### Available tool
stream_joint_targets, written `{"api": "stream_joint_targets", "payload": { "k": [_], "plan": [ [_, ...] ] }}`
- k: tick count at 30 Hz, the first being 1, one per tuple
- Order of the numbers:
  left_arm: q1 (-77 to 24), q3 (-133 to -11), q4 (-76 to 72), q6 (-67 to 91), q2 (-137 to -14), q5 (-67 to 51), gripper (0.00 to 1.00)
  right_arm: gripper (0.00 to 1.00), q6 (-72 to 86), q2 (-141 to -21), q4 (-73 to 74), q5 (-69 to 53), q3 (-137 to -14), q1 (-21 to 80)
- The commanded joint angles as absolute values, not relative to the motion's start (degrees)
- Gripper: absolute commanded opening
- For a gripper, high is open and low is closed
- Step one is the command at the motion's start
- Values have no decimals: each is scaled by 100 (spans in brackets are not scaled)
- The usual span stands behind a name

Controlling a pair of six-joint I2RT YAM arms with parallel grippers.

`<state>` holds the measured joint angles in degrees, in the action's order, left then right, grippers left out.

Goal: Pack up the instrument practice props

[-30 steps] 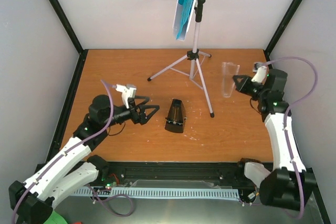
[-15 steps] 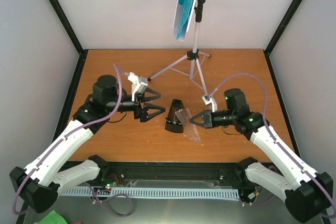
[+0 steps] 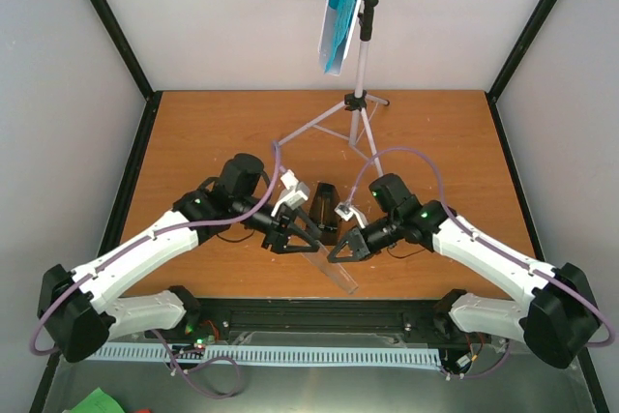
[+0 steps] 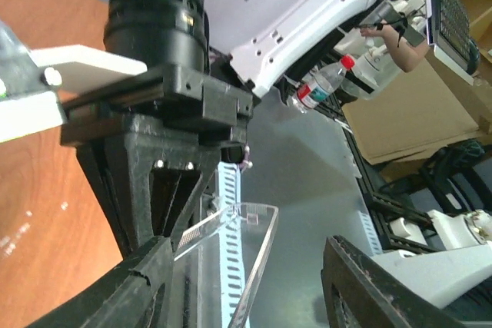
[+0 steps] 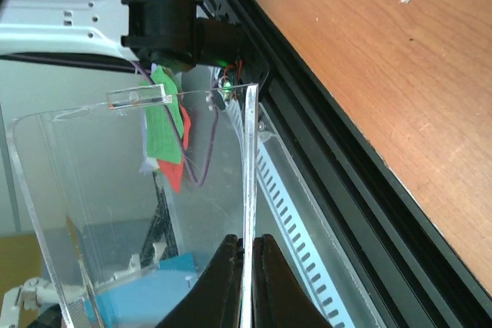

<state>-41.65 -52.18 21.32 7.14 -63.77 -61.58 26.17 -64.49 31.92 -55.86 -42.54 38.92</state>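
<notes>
At the near edge of the table (image 3: 193, 142), the right gripper (image 5: 244, 247) pinched the clear container (image 3: 329, 268) by its wall, apparently steadying it so the spread left gripper (image 4: 246, 250) could straddle its rim.

A clear plastic container (image 5: 115, 213) juts straight ahead of the right gripper (image 5: 244, 250), its wall pinched edge-on between the fingers, while its open rim lies between the parted fingers of the left gripper (image 4: 246, 282), over the orange wooden table (image 3: 193, 132).
</notes>
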Motion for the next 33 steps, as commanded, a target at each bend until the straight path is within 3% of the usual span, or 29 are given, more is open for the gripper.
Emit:
{"api": "stream_joint_targets", "payload": {
  "k": [1, 6, 9, 15, 33],
  "plan": [
    [-4414, -5138, 2652, 310, -6487, -6314, 53, 3, 2176, -6647, 3648, -5811, -4516, 4060],
    [-4770, -5127, 2805, 227, -6625, -6135, 50, 3, 1993, -6786, 3804, -5909, -4566, 4227],
    [-4854, -5154, 2867, 188, -6733, -6152, 41, 3, 1936, -6831, 3851, -5985, -4562, 4275],
    [-5120, -5245, 3068, 75, -6951, -6079, 39, 3, 1606, -6907, 4322, -6003, -4763, 4305],
    [-5498, -5291, 3190, -24, -7134, -6294, 13, 3, 1324, -7115, 4803, -5899, -4948, 4323]
  ]
}}
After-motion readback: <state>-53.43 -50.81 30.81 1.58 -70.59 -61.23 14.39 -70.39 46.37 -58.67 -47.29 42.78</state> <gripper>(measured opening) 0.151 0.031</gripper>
